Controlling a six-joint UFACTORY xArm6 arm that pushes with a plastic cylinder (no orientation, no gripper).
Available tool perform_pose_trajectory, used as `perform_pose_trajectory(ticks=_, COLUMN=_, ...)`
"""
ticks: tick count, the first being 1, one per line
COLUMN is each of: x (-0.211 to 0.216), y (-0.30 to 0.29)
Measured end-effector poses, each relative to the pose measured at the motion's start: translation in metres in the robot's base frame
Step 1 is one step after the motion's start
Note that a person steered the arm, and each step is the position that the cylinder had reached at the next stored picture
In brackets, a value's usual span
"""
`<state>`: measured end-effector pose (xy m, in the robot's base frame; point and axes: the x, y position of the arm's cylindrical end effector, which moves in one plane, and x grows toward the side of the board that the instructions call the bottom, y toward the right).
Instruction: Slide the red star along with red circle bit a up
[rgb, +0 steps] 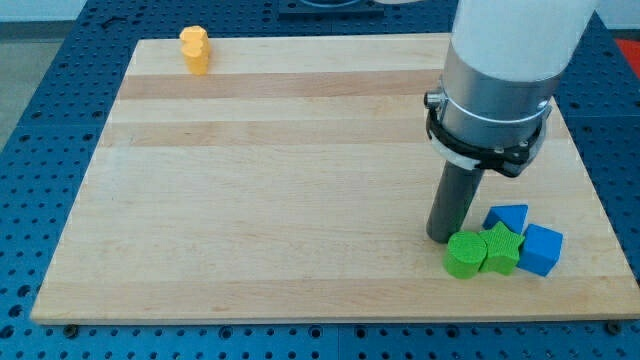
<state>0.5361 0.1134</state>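
Note:
No red star and no red circle show in the camera view; the arm's wide grey and white body (492, 80) covers part of the board's right side. My tip (442, 239) rests on the wooden board (270, 190) at the lower right. It sits just above and left of a green round block (463, 255), close to touching it. A green star block (501, 249) lies right of the green round block. A blue triangular block (508, 217) lies right of the rod. A blue cube-like block (542, 250) lies at the far right of the cluster.
A yellow block (195, 49) stands near the board's top left corner. The board lies on a blue perforated table (40, 120). The green and blue blocks sit close to the board's bottom right edge.

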Motion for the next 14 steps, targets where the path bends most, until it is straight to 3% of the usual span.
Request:
perform_pose_trajectory(ticks=3, x=-0.028, y=-0.015)
perform_pose_trajectory(ticks=6, x=-0.101, y=0.056)
perform_pose_trajectory(ticks=8, x=-0.101, y=0.091)
perform_pose_trajectory(ticks=11, x=-0.053, y=0.157)
perform_pose_trajectory(ticks=12, x=-0.07, y=0.179)
perform_pose_trajectory(ticks=14, x=-0.11, y=0.151)
